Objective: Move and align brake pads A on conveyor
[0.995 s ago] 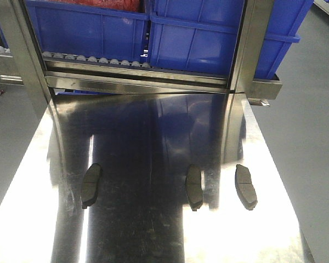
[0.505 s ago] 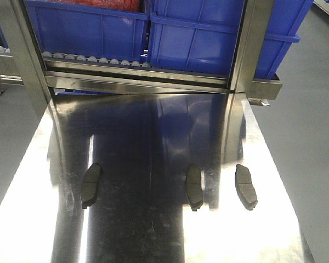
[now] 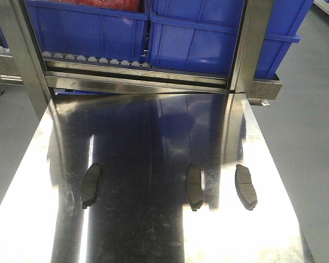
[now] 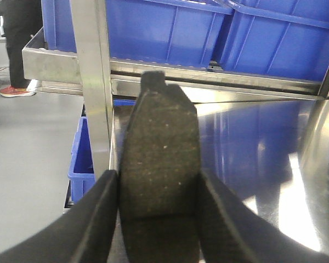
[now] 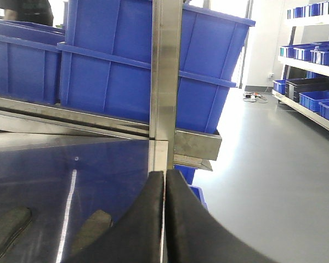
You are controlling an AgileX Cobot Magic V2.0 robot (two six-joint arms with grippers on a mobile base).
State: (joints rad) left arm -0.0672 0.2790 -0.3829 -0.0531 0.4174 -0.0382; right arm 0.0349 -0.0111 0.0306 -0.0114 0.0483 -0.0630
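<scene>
Three brake pads A lie flat on the shiny steel conveyor in the front view: one at the left (image 3: 91,185), one in the middle (image 3: 194,187) and one at the right (image 3: 245,186). Neither gripper shows in that view. In the left wrist view my left gripper (image 4: 158,176) is shut on another dark-grey pad (image 4: 162,137), which stands on end between the fingers above the conveyor's left edge. My right gripper (image 5: 164,175) is shut with nothing in it, and two pads (image 5: 96,224) (image 5: 5,227) lie to its left. The conveyor is in view.
The steel conveyor (image 3: 153,131) ends at a roller rack holding big blue bins (image 3: 98,27), framed by upright steel posts (image 3: 249,44). Grey floor drops away on both sides. A person (image 4: 16,33) stands at the far left; shelves of bins (image 5: 312,55) at the far right.
</scene>
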